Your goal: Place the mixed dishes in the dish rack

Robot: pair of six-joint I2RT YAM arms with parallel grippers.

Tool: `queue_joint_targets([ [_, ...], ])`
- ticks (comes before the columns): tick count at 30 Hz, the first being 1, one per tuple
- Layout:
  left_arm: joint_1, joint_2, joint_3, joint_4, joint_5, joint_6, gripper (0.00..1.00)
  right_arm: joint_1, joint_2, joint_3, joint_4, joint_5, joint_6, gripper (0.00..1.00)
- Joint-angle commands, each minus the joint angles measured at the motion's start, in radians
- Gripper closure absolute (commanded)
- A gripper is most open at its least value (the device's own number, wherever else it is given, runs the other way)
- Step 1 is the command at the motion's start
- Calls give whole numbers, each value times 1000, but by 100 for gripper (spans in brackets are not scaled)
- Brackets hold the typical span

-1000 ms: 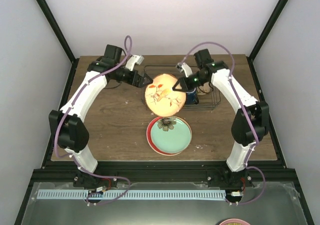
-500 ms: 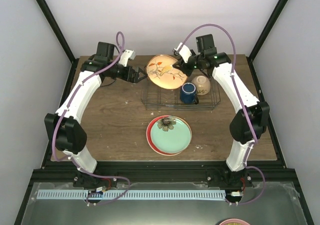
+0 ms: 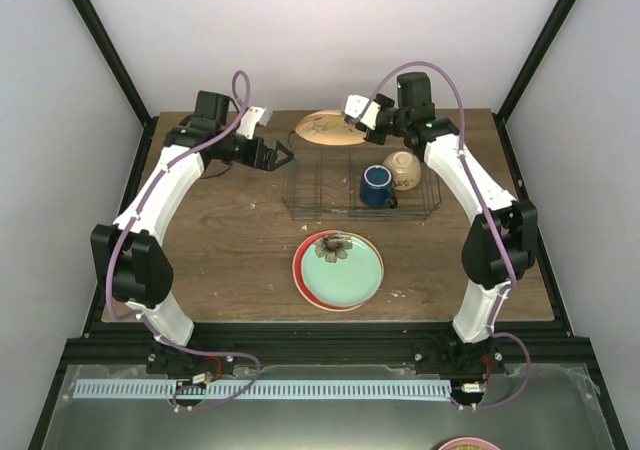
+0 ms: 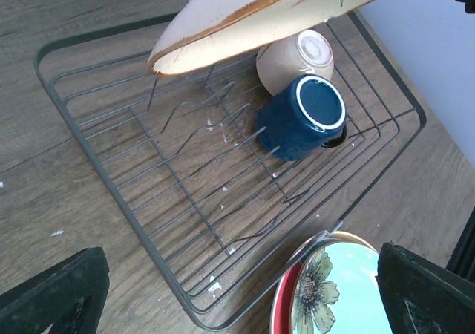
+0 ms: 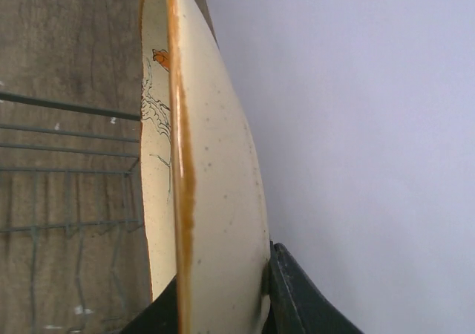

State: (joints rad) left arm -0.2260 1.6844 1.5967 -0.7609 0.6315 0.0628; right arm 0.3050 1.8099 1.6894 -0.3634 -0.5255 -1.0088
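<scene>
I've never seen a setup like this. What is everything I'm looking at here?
table: one, brown wood, under everything
dish rack: one, dark wire, far middle of the table
bird-print plate: one, cream-yellow, tilted over the rack's far edge
mug: one, dark blue, in the rack's right half
bowl: one, cream, in the rack just beyond the mug
plate stack: at least two, mint green on red, flower print showing, on the table nearer than the rack
pink round thing: one, cut off at the top view's bottom edge
left gripper: one, black, open, left of the rack
right gripper: one, black, shut on the bird-print plate
</scene>
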Motion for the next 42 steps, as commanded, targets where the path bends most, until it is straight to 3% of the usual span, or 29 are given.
queue_joint_targets([
  [1,10,-25,-13,38,1,-9,0,-8,10,14,193,-55,-101,99],
  [20,22,32,19,27,-3,-9,0,-15,84,-50,199,-56,-94,99],
  [31,21,49,24,10,3,-4,0,-12,97,-163,299,-40,-50,98],
  [38,22,46,18,-3,4,2,0,-11,90,-178,298,-46,11,86],
  [42,20,42,8,-4,6,4,0,-8,66,-191,305,-52,59,65],
])
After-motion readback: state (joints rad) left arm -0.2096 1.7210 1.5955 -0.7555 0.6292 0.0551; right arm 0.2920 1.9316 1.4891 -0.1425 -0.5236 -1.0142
